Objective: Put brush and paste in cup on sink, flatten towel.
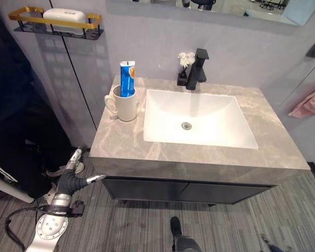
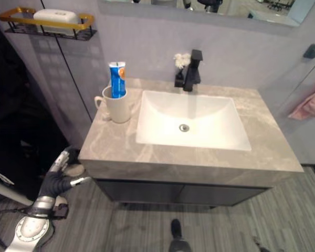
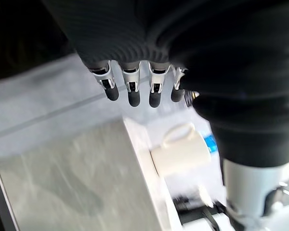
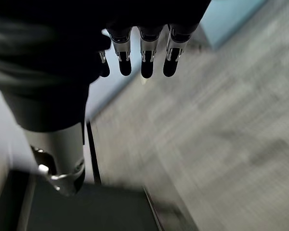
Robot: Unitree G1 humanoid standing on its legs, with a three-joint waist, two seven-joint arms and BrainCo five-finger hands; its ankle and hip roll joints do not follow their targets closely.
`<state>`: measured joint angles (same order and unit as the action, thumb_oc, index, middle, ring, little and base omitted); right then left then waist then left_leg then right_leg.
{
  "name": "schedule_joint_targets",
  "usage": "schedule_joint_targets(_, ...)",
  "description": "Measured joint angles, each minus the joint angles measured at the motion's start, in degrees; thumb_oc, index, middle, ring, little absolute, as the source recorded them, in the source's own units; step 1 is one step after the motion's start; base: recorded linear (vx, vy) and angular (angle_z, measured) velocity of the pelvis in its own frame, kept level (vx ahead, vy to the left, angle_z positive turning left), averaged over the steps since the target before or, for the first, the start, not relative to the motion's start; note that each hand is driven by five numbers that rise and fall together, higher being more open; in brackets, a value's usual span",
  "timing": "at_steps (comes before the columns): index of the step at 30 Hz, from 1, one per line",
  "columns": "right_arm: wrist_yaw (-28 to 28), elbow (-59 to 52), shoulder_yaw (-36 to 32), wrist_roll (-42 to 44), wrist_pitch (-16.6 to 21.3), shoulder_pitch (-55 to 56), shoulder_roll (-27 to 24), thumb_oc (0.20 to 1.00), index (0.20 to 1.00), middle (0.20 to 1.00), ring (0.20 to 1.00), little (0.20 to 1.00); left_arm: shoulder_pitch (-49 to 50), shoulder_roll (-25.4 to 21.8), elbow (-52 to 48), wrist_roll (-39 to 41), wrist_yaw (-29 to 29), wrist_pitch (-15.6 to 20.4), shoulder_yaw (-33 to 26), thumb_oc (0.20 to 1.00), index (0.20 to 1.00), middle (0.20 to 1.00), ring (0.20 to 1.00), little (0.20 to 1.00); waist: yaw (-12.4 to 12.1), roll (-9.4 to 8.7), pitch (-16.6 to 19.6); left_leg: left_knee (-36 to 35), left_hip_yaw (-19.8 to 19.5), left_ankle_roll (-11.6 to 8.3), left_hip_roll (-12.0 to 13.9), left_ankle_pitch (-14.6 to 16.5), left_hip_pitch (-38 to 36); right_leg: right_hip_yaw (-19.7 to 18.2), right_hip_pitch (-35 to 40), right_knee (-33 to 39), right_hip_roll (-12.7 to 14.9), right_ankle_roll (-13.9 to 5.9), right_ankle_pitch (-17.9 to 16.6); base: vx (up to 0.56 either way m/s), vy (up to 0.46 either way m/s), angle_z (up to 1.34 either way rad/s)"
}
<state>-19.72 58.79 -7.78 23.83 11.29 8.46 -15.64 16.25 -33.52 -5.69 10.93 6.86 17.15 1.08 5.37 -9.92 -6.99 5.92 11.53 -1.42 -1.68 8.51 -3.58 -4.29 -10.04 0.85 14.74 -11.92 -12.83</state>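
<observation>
A white mug (image 1: 125, 105) stands on the grey marble counter (image 1: 121, 149), left of the white basin (image 1: 199, 118). A blue toothpaste tube (image 1: 127, 79) stands upright inside the mug. A pink towel (image 1: 311, 102) hangs on the wall at the far right, partly cut off by the frame edge. My left hand (image 1: 69, 182) hangs low beside the counter's front left corner, fingers straight and holding nothing. Its wrist view shows the mug (image 3: 180, 154) and tube (image 3: 210, 143) past the fingers. My right hand (image 4: 144, 57) is open over the striped floor.
A black faucet (image 1: 197, 71) with a small white flower (image 1: 186, 59) beside it stands behind the basin. A gold-railed wall shelf (image 1: 55, 23) holding a white soap bar is at the upper left. A dark cabinet (image 1: 189, 191) sits under the counter.
</observation>
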Motion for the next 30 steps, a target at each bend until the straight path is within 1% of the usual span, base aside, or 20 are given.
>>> schedule_joint_targets(2, 2.56, -0.61, 2.5, -0.45, -0.23, -0.37, 0.27, 1.0, 1.0, 1.0, 1.0, 1.0, -1.86, -0.06, -1.04, 0.37, -0.87, 0.0, -0.02, 1.0, 1.0, 1.0, 1.0, 1.0, 0.09, 0.39, -1.34, 5.36, 0.01, 1.19, -0.28, 2.76, 2.49, -0.04, -0.16, -0.24, 0.85, -0.73, -1.81, -0.09, 0.093, 0.04)
schedule_joint_targets(4, 4.89, 0.81, 6.55, -3.24, -1.1, -1.25, 0.05, 1.0, 1.0, 1.0, 1.0, 1.0, -3.83, -0.12, -1.26, 0.5, -1.28, 0.0, -0.63, 1.0, 1.0, 1.0, 1.0, 1.0, 0.05, 0.99, -1.96, 9.52, 0.34, 2.63, -0.49, 4.61, 5.22, 0.29, -1.43, -0.23, 1.59, -0.89, -5.1, -0.07, 0.08, -0.1)
schedule_joint_targets(5, 6.21, 2.14, 8.39, -5.54, -2.04, -2.52, 0.55, 1.0, 1.0, 1.0, 1.0, 1.0, -4.25, -0.11, -1.19, 0.89, -1.37, -0.01, -1.34, 1.0, 1.0, 1.0, 1.0, 1.0, -0.14, 1.32, -2.55, 10.41, 1.01, 3.16, -0.53, 4.87, 5.86, 1.31, -2.3, -0.26, 1.38, 1.33, -7.99, -0.08, 0.081, -0.26)
schedule_joint_targets(6, 6.64, 3.04, 9.3, -6.8, -2.63, -3.22, 1.01, 1.0, 1.0, 1.0, 1.0, 1.0, -4.13, -0.08, -1.19, 1.88, -1.58, -0.02, -1.48, 1.0, 1.0, 1.0, 1.0, 1.0, -0.71, 1.9, -2.84, 10.37, 1.72, 3.91, -0.44, 4.8, 5.87, 3.91, -2.8, -0.85, 1.09, 1.59, -8.19, -0.1, 0.092, -0.36)
schedule_joint_targets(7, 7.28, 3.36, 9.39, -7.5, -3.31, -3.46, 1.21, 1.0, 1.0, 1.0, 1.0, 1.0, -4.21, 0.2, -1.68, 2.18, -1.6, -0.04, -1.96, 1.0, 1.0, 1.0, 1.0, 1.0, -2.08, 2.28, -2.74, 9.59, 2.74, 4.41, 0.36, 4.21, 5.87, 7.82, -3.31, -6.06, -0.84, 2.64, 2.23, -0.12, 0.068, -0.28)
schedule_joint_targets(8, 7.35, 3.26, 9.19, -7.84, -3.27, -4.04, 1.09, 1.0, 1.0, 1.0, 1.0, 1.0, -3.85, 0.29, -2.1, 2.32, -1.57, -0.03, -2.62, 1.0, 1.0, 1.0, 1.0, 1.0, -2.41, 3.07, -2.48, 9.0, 2.94, 4.37, 1.1, 3.58, 6.54, 8.02, -4.63, -8.82, -1.7, 2.93, 4.5, -0.09, 0.044, -0.17)
schedule_joint_targets(9, 7.4, 3.25, 9.16, -7.85, -3.28, -4.61, 1.08, 1.0, 1.0, 1.0, 1.0, 1.0, -3.86, 0.15, -2.21, 2.64, -1.56, -0.02, -3.14, 1.0, 1.0, 1.0, 1.0, 1.0, -2.71, 3.69, -2.34, 7.82, 2.84, 4.18, 1.52, 2.74, 6.77, 8.06, -5.29, -11.9, -2.63, 2.21, 5.76, -0.08, -0.001, -0.04)
schedule_joint_targets(10, 7.48, 3.12, 9.23, -7.84, -3.27, -4.59, 1.1, 1.0, 1.0, 1.0, 1.0, 1.0, -3.83, 0.08, -2.21, 2.72, -1.46, -0.03, -3.46, 1.0, 1.0, 1.0, 1.0, 1.0, -2.98, 4.07, -1.98, 6.85, 2.9, 3.62, 1.69, 1.84, 6.58, 8.28, -5.23, -12.41, -3.11, 2.68, 6.82, -0.06, -0.038, -0.04)
schedule_joint_targets(11, 7.61, 2.74, 9.54, -7.85, -3.13, -5.09, 1.14, 1.0, 1.0, 1.0, 1.0, 1.0, -3.71, -0.16, -2.37, 2.71, -1.45, -0.03, -4.36, 1.0, 1.0, 1.0, 1.0, 1.0, -3.22, 3.84, -1.47, 5.59, 3.08, 2.97, 1.61, 0.8, 6.7, 8.95, -4.9, -10.29, -3.83, 3.86, 5.24, -0.06, -0.037, -0.08)
schedule_joint_targets(12, 7.71, 2.73, 9.62, -7.88, -3.09, -5.88, 1.13, 1.0, 1.0, 1.0, 1.0, 1.0, -3.72, -0.08, -2.36, 2.73, -1.31, -0.05, -4.86, 1.0, 1.0, 1.0, 1.0, 1.0, -3.3, 4.28, -1.51, 5.16, 3.07, 2.77, 1.44, 0.47, 6.73, 9.56, -4.67, -8.79, -4.31, 3.95, 3.43, -0.02, -0.086, -0.2)
schedule_joint_targets(13, 7.72, 2.82, 9.89, -8.02, -3.1, -6.9, 1.05, 1.0, 1.0, 1.0, 1.0, 1.0, -3.79, -0.05, -2.34, 2.72, -1.04, -0.07, -5.0, 1.0, 1.0, 1.0, 1.0, 1.0, -4.04, 5.31, -1.55, 4.11, 3.39, 2.57, 2.51, -0.09, 6.81, 9.54, -4.13, -6.0, -5.2, 3.1, 0.28, 0.01, -0.093, -0.24)
schedule_joint_targets(14, 7.8, 2.82, 10.2, -8.42, -3.09, -7.32, 1.06, 1.0, 1.0, 1.0, 1.0, 1.0, -4.08, -0.11, -2.35, 2.71, -1.04, -0.06, -5.07, 1.0, 1.0, 1.0, 1.0, 1.0, -4.18, 5.72, -1.41, 3.17, 3.61, 2.36, 2.71, -0.42, 6.65, 9.59, -4.02, -4.77, -5.58, 3.0, -1.04, 0.04, -0.13, -0.14)
schedule_joint_targets(15, 7.91, 2.42, 11.02, -9.02, -3.12, -7.79, 0.97, 1.0, 1.0, 1.0, 1.0, 1.0, -4.61, 0.64, -2.36, 2.71, -0.99, -0.15, -5.19, 1.0, 1.0, 1.0, 1.0, 1.0, -4.52, 6.34, -1.13, 2.05, 3.77, 2.62, 3.43, -1.31, 6.38, 9.8, -3.52, -4.46, -5.15, 2.81, 0.56, 0.04, -0.108, 0.0)
schedule_joint_targets(16, 8.07, 2.81, 11.96, -9.05, -3.22, -7.5, 0.84, 1.0, 1.0, 1.0, 1.0, 1.0, -4.7, 1.98, -2.51, 2.73, -0.94, -0.11, -5.49, 1.0, 1.0, 1.0, 1.0, 1.0, -4.93, 6.68, -0.4, 0.65, 3.63, 2.29, 3.76, -1.91, 5.58, 10.9, -2.89, -5.01, -5.17, 3.46, 2.45, 0.06, -0.106, -0.02)
schedule_joint_targets(17, 8.72, 3.06, 13.06, -9.22, -3.59, -7.05, 0.85, 1.0, 1.0, 1.0, 1.0, 1.0, -4.29, 2.76, -2.78, 3.22, -0.6, 0.09, -5.81, 1.0, 1.0, 1.0, 1.0, 1.0, -6.15, 6.46, 0.54, -1.98, 4.07, 1.45, 4.0, -3.1, 3.57, 13.92, -0.73, -5.34, -4.41, 3.97, 4.48, 0.06, -0.111, -0.29)
schedule_joint_targets(18, 8.9, 3.08, 14.12, -10.17, -3.71, -6.71, 1.17, 1.0, 1.0, 1.0, 1.0, 1.0, -2.88, 1.98, -2.76, 4.08, -0.68, 0.08, -7.11, 1.0, 1.0, 1.0, 1.0, 1.0, -7.0, 4.97, 1.57, -3.6, 4.8, 0.48, 3.84, -3.79, 2.07, 15.15, 1.71, -2.8, -4.1, 4.8, 6.4, 0.07, -0.107, -0.25)
schedule_joint_targets(22, 9.09, 2.82, 16.1, -11.78, -3.75, -8.16, 0.13, 1.0, 1.0, 1.0, 1.0, 1.0, -2.94, 2.43, -2.81, 4.96, -0.46, -0.01, -6.05, 1.0, 1.0, 1.0, 1.0, 1.0, -7.62, 5.78, 2.58, -6.33, 3.92, -1.48, 5.42, -5.46, 0.78, 15.7, 3.4, -0.52, -6.68, 5.22, 6.2, 0.06, -0.135, 0.01)
schedule_joint_targets(23, 9.46, 2.55, 17.4, -12.74, -3.83, -8.21, -0.22, 1.0, 1.0, 1.0, 1.0, 1.0, -3.02, 2.42, -2.85, 4.97, -0.49, -0.07, -5.73, 1.0, 1.0, 1.0, 1.0, 1.0, -7.68, 5.9, 2.6, -6.27, 3.89, -1.63, 5.8, -5.57, 0.68, 15.85, 3.64, -0.29, -6.97, 5.97, 5.9, 0.05, -0.135, 0.02)
schedule_joint_targets(28, 10.31, 0.64, 19.53, -18.09, -3.9, -7.53, -0.97, 1.0, 1.0, 1.0, 1.0, 1.0, -5.35, 2.41, -4.5, 6.78, -1.13, -0.36, -4.19, 1.0, 1.0, 1.0, 1.0, 1.0, -7.57, 6.46, 2.66, -6.39, 3.04, -2.29, 6.77, -5.99, 0.63, 16.89, 5.22, 1.62, -7.88, 6.51, 5.54, 0.05, -0.142, 0.07)
schedule_joint_targets(30, 10.56, 0.51, 19.69, -19.61, -4.25, -6.35, -1.24, 1.0, 1.0, 1.0, 1.0, 1.0, -6.1, 2.41, -4.92, 7.51, -1.2, -0.76, -4.01, 1.0, 1.0, 1.0, 1.0, 1.0, -7.47, 7.38, 3.05, -6.61, 2.77, -2.46, 7.13, -6.11, 0.75, 17.17, 5.28, 1.77, -7.98, 6.48, 5.57, 0.03, -0.162, 0.08)
